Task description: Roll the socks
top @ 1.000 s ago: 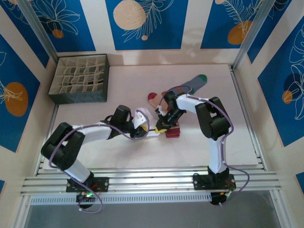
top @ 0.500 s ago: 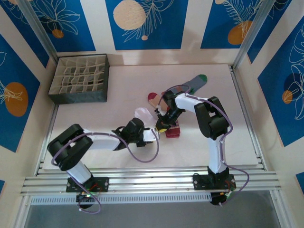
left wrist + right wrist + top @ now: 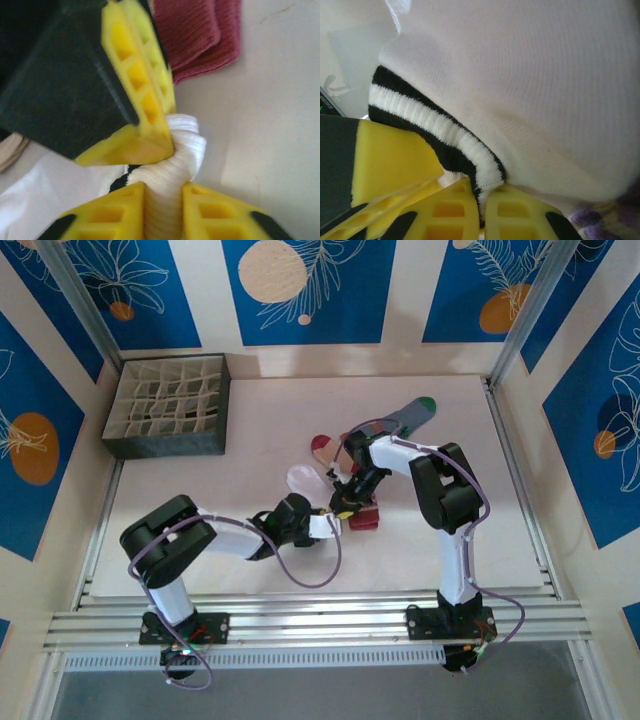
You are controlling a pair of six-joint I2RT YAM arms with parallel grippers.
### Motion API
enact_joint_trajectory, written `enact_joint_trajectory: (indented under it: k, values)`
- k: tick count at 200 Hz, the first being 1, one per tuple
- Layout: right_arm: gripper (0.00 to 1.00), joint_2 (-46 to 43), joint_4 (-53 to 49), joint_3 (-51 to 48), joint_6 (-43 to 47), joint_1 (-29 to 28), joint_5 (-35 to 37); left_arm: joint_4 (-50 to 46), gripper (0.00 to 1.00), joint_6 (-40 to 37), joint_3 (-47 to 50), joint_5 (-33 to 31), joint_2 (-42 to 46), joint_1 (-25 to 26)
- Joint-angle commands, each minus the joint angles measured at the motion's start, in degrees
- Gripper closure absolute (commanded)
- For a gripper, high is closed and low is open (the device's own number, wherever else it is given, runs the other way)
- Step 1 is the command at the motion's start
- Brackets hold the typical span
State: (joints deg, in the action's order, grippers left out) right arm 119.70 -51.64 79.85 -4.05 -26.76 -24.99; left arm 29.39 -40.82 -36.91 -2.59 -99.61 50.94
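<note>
- Your left gripper [image 3: 162, 215] is clamped on a bunched end of the white sock [image 3: 182, 145]. The fabric is squeezed between both pads at the bottom of the left wrist view.
- Your right gripper [image 3: 481, 210] is pinched on the same sock's dark-striped cuff edge, bottom centre of the right wrist view. One finger of each gripper crowds right up against the other's.
- The white sock sits at the centre of the top view. Its pale end trails up-left of the grips and its cuff end is in your fingers.
- My read of the step: you are starting the roll at the cuff. Hold one pinch as the anchor and turn the other so the fabric wraps tight on itself.
- The grips are cramped. Make room before you twist, or the fingers may jam or tug the cuff loose.
- The peach sock [image 3: 322, 448] lies just above the grips. The maroon fold just right of them is probably its other end, but the arm covers the join. Don't drag it into the roll.
- The grey-blue sock [image 3: 408, 416] lies upper right of centre with its green toe pointing up-right, well apart from the work.
- The table [image 3: 250, 420] is pale and smooth, so I expect the sock to slide. Press down lightly while you roll.
- The divided box [image 3: 165, 446] sits upper left, well apart.
- The wall panels [image 3: 300, 290] are blue and cream with a leaf print, on three sides.
- An aluminium rail [image 3: 320, 625] runs along the bottom of the frame and carries both arm bases.
</note>
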Motion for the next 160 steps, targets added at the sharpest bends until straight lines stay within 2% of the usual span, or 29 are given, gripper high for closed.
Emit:
enact_joint_trajectory:
  k: [1, 13, 19, 38, 63, 99, 132, 160]
  values:
    - [0.82, 1.0, -4.4, -1.0, 2.4, -0.4, 1.3, -5.7, 0.99, 2.1, -2.2, -0.8, -2.5, 0.2]
    - [0.65, -0.7, -3.7, -1.6, 2.4, 0.5, 0.8, -9.6, 1.0, 4.0, -3.7, 0.0, -2.2, 0.1]
    - [0.6, -1.7, -3.0, -2.1, 2.0, 1.2, 0.5, -11.9, 1.0, 5.1, -4.4, 0.7, -2.2, 0.0]
    - [0.53, -5.3, 0.1, -3.9, -0.5, 3.9, -0.9, -20.0, 1.0, 9.7, -7.7, 5.0, -2.0, -1.3]
    - [0.52, -8.9, 5.6, -6.2, -3.7, 6.4, -2.5, -28.7, 1.0, 15.6, -11.8, 13.0, -2.1, -3.6]
    - [0.52, -9.9, 12.0, -7.3, -4.4, 5.2, -3.9, -37.5, 1.0, 22.0, -17.2, 24.6, -4.1, -8.5]
    - [0.53, -9.5, 19.1, -8.5, -4.5, 3.2, -7.7, -38.7, 1.0, 28.1, -19.3, 32.3, -6.5, -13.0]
    - [0.53, -7.1, 20.6, -8.4, -3.4, 2.2, -9.6, -37.3, 1.0, 34.1, -19.7, 38.0, -9.0, -16.9]
